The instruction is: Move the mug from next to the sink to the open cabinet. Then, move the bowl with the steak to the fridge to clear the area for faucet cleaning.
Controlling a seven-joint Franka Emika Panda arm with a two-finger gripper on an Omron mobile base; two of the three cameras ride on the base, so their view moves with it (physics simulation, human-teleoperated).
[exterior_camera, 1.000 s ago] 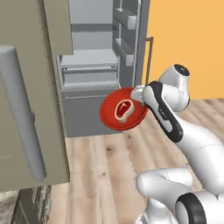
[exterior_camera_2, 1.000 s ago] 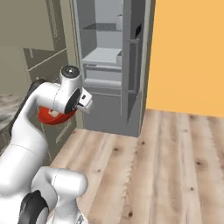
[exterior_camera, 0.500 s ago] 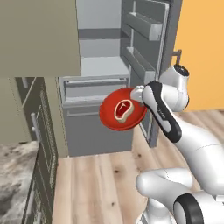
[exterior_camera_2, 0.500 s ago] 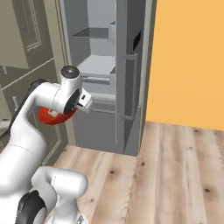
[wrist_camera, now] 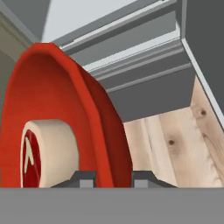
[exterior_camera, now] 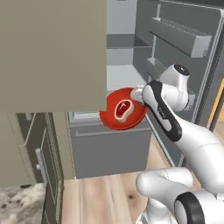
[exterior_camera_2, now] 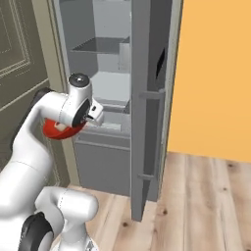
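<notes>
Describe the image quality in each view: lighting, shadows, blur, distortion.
Left base view: flat even light, round red bowl sharp, no glare. Right base view: soft, faint shading inside tall grey fridge. Hand view: bowl's rim looms huge and stretched by closeness; plank floor crisp.

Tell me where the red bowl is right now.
The bowl, steak inside, is held by the end effector at mid-frame in the left base view, before the open fridge.

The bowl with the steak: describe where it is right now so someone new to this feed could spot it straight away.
Start at the tall grey fridge standing open ahead of the robot. In front of its lower drawers, the white arm's gripper is clamped on the rim of a round bright red bowl. It is the only red thing against the grey, tipped toward the camera, with a white-rimmed steak in it.
</notes>
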